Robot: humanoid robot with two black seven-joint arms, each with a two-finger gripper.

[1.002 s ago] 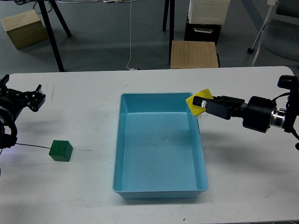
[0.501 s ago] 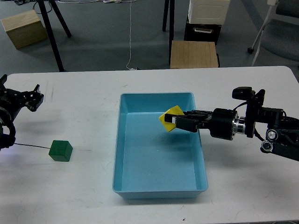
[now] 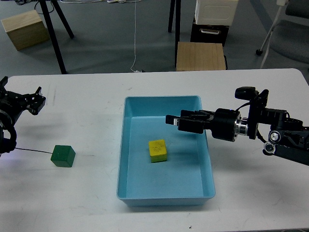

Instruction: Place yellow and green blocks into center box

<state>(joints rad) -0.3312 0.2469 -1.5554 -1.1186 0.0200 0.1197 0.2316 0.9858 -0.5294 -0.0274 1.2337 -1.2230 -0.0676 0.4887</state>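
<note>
The yellow block (image 3: pixel 158 150) lies on the floor of the light blue box (image 3: pixel 126 145) in the middle of the white table. My right gripper (image 3: pixel 175 121) reaches in from the right, over the box's upper part, open and empty, above and right of the yellow block. The green block (image 3: pixel 63 155) sits on the table left of the box. My left gripper (image 3: pixel 35 100) is at the far left edge, above the green block and well apart from it; its fingers appear spread.
Beyond the table's far edge stand a wooden stool (image 3: pixel 200 55), a black stand's legs (image 3: pixel 54 29) and a wooden crate (image 3: pixel 21 28). A thin black cable (image 3: pixel 34 151) runs along the table to the green block.
My right gripper has carried the yellow block from the box's far right corner over the box, then opened. The block has dropped onto the box floor. The left arm barely moved.
</note>
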